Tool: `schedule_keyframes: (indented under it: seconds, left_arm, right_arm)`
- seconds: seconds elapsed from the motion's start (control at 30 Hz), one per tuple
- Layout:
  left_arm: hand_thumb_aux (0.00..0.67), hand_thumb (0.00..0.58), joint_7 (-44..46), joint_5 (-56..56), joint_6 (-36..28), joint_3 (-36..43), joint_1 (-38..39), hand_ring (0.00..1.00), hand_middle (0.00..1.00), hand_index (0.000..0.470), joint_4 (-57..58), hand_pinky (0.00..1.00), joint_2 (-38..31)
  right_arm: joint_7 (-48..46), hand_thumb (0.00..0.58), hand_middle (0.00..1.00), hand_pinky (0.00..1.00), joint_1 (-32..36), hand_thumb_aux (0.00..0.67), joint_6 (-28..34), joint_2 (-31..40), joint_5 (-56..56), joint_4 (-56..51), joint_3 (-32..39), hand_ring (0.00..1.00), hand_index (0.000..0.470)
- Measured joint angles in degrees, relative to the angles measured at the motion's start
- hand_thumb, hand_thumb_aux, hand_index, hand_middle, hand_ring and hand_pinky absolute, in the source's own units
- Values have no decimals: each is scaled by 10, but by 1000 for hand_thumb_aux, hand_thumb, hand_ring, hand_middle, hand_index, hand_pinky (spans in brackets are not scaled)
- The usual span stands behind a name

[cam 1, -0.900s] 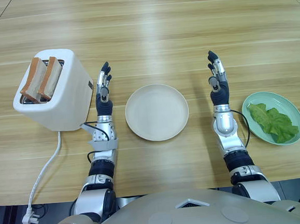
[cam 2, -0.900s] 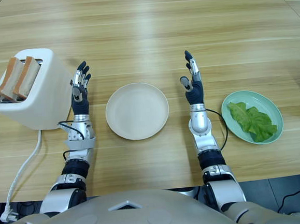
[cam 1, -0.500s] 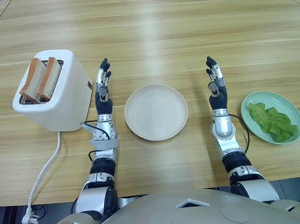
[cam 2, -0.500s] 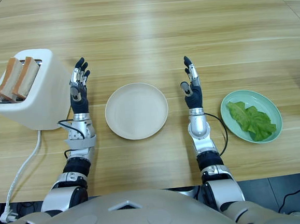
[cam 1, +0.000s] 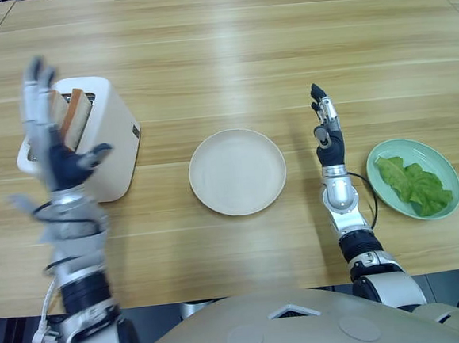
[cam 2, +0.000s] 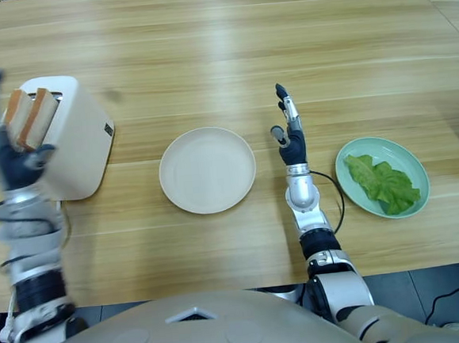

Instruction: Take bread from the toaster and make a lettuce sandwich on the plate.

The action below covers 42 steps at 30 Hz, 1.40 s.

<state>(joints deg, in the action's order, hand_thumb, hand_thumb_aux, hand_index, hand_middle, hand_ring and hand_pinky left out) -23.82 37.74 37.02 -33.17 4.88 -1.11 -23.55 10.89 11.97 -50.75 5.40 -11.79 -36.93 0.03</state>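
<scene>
So, left hand (cam 1: pixel 60 159) open, aloft beside bread (cam 1: pixel 77 117) in toaster (cam 1: pixel 118 144)

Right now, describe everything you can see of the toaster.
The toaster is a white, rounded box, seemingly plastic, with a small dark control on its side. It stands upright on the wooden table, left of the plate. Two bread slices stick up from its top slots. The open left hand hovers in front of it; contact is unclear.
</scene>
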Motion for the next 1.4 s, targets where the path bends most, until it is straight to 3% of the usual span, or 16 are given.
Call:
schedule_keyframes:
  seconds: [0.13, 0.3, 0.47, 0.8, 0.83, 0.87, 0.9, 0.93, 0.97, 1.4]
  left_arm:
    - [0, 0, -28, 15, -55, -34, 22, 0, 0, 0, 48, 0, -72]
    - [0, 0, -37, 22, -111, -14, 22, 0, 0, 0, 163, 0, -137]
    - [0, 0, -24, 17, -148, 48, -4, 0, 0, 0, 231, 0, -159]
    - [0, 0, 10, -5, -197, 130, -30, 0, 0, 0, 255, 0, -183]
    - [123, 194, 12, -7, -200, 136, -32, 0, 0, 85, 258, 0, -184]
    - [339, 438, 16, -12, -201, 144, -39, 0, 0, 233, 262, 0, -186]
    - [489, 538, 20, -14, -203, 149, -45, 0, 0, 336, 265, 0, -191]
    - [489, 538, 21, -17, -204, 151, -50, 0, 0, 336, 267, 0, -195]
    - [670, 580, 21, -20, -205, 155, -55, 0, 0, 460, 271, 0, -200]
    - [670, 580, -14, -34, -182, 212, -104, 0, 0, 460, 334, 0, -221]
  right_arm:
    - [0, 0, 0, 0, 2, 0, -6, -1, -12, -1, 8, 0, 0]
    - [0, 0, 0, 0, 4, 0, -7, 0, -17, -3, 12, 0, 0]
    - [1, 0, 0, 0, 9, 0, -8, 1, -17, -7, 12, 0, 0]
    - [5, 0, 0, 0, 19, 0, -10, 1, -23, -12, 17, 0, 0]
    - [5, 0, 0, 0, 19, 0, -10, 1, -23, -12, 17, 0, 0]
    - [6, 0, 0, 0, 19, 0, -10, 1, -23, -13, 17, 0, 0]
    - [6, 0, 0, 0, 19, 0, -10, 1, -24, -13, 17, 0, 0]
    - [6, 0, 0, 0, 20, 0, -11, 1, -24, -13, 17, 0, 0]
    - [6, 0, 0, 0, 20, 0, -11, 1, -24, -13, 17, 0, 0]
    - [6, 0, 0, 0, 19, 0, -18, 4, -22, -13, 17, 0, 0]
